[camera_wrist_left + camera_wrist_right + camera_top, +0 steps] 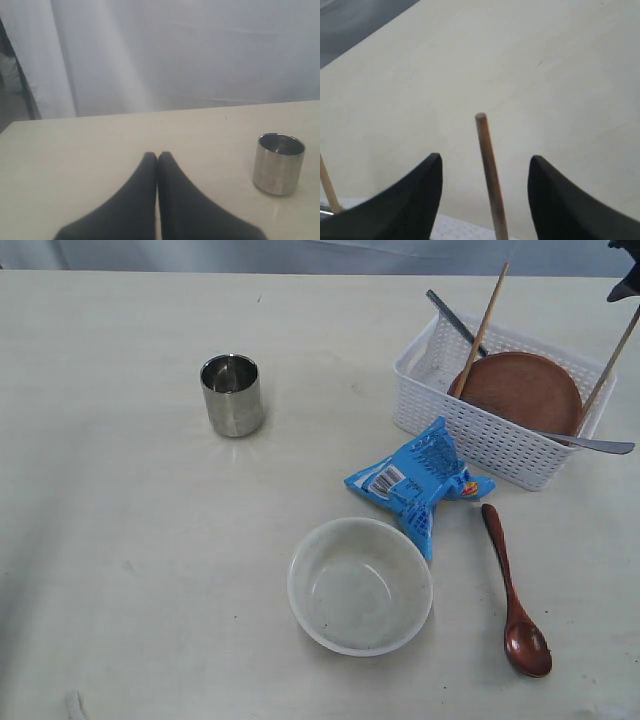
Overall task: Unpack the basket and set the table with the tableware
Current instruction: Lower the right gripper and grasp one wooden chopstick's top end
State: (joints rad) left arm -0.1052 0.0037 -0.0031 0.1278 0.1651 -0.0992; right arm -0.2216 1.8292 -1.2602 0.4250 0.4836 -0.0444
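**Basket (pixel 480 440) half-emptied on cream table (pixel 120 620)**

Inside the basket: brown plate (pixel 522 390), tilted; wooden chopstick (pixel 485 328) slanting up from the left end, second chopstick (pixel 610 365) from the right end. Two metal utensils, one handle (pixel 452 318) over the far-left corner, the other handle (pixel 598 446) past the right end; fork or knife, cannot tell.

Out on the table: blue snack packet (pixel 415 480) against the basket's front wall; off-white bowl (pixel 360 590) upright in front of the packet; dark wooden spoon (pixel 508 585) before the basket's right end; steel cup (pixel 232 395) upright, well left of the basket.

Right gripper (pixel 486 159) over the basket's right end, fingers spread wide either side of the second chopstick (pixel 490 175), touching neither side. Left gripper (pixel 157 156) pinched together on nothing, near the cup, well apart from the basket.
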